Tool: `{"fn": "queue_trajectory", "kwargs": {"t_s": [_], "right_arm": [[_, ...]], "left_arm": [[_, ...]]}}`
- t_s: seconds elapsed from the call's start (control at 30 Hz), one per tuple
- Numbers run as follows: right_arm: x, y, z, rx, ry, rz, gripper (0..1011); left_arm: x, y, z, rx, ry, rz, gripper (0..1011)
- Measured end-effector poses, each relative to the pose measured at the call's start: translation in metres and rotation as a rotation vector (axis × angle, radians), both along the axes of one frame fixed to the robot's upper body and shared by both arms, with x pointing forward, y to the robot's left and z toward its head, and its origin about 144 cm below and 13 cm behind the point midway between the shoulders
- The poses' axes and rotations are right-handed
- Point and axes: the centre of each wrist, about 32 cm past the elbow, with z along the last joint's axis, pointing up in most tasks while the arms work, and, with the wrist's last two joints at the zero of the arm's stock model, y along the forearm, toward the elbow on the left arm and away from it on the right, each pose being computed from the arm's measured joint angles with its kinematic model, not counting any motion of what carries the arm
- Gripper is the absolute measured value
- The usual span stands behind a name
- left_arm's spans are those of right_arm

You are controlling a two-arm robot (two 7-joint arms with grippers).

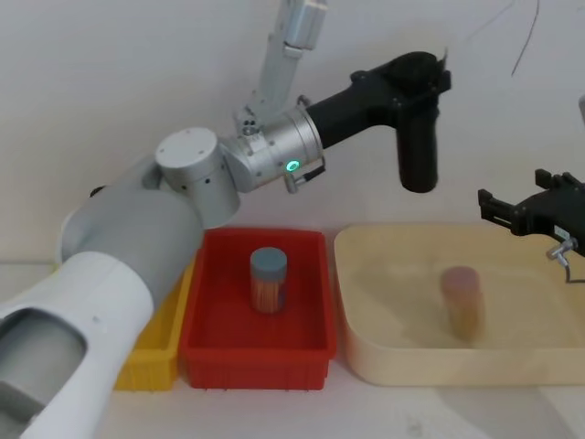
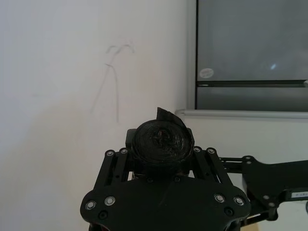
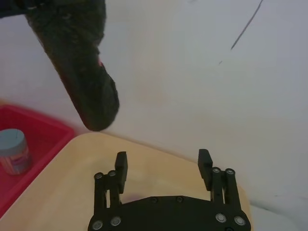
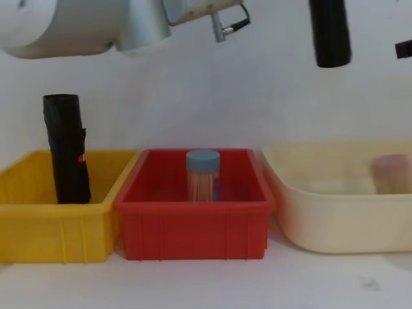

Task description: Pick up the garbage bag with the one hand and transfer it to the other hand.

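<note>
High at one o'clock over the beige tray (image 1: 366,366), my left gripper (image 1: 416,78) clamps the garbage bag (image 1: 419,151) by its top, and the roll hangs upright. At its four o'clock, my right gripper (image 3: 163,163) is spread wide. The roll looks light, stiff and slick, so I'd grab the free lower half.

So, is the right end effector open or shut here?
Open: the right end effector has fingers apart, nothing between; the garbage bag hangs from the left end effector.

Blurred jar (image 1: 462,302) in cream tub (image 1: 411,366); garbage bag (image 4: 329,35) top beyond chest view.
</note>
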Motion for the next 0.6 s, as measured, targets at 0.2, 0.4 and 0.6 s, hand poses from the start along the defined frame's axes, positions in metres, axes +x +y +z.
{"fn": "queue_trajectory", "kwargs": {"t_s": [0.2,0.4,0.6], "right_arm": [[0.000,-0.004,-0.002,0.005,0.010,0.000,1002],[-0.001,-0.002,-0.001,0.012,-0.009,0.022,999],[-0.002,0.002,0.003,0.026,-0.038,0.059,999]], "left_arm": [[0.002,-0.010,-0.002,0.006,0.015,-0.029,529],[0.003,-0.017,-0.003,0.012,0.024,-0.050,529],[0.003,-0.020,-0.003,0.015,0.028,-0.061,531]]}}
